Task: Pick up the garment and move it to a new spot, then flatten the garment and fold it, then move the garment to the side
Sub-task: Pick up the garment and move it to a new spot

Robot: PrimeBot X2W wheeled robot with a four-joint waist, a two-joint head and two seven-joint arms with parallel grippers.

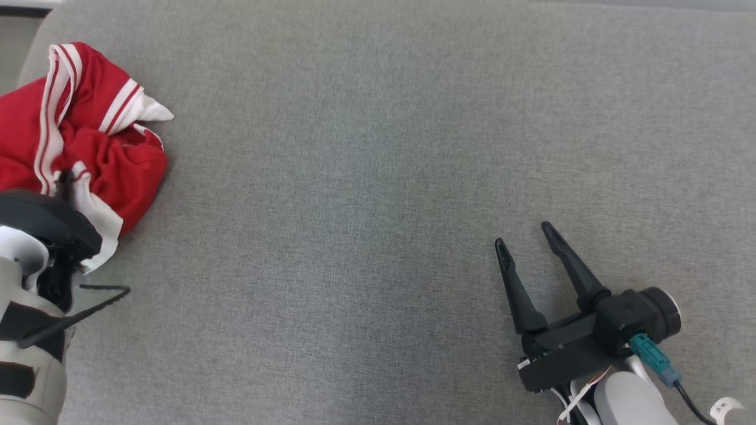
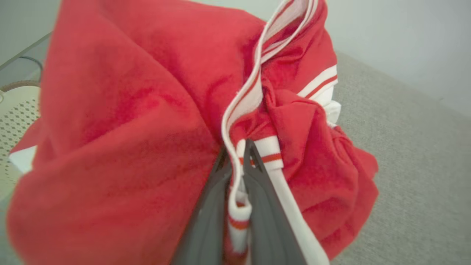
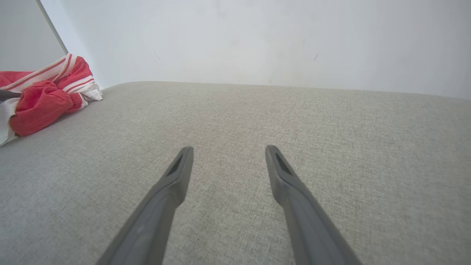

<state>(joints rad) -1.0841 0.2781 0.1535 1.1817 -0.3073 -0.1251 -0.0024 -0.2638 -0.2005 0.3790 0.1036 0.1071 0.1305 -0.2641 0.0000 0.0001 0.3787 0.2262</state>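
One garment (image 2: 128,110) crumpled, pinched in left tool (image 2: 236,150)

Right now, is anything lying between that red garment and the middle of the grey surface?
Nothing visible does. The left end effector is shut on a striped edge of the garment. The open right end effector hovers over the grey surface, well off to the other side.

Bare, lab-like room: grey fabric surface (image 1: 378,177) against plain white wall (image 3: 257,36).
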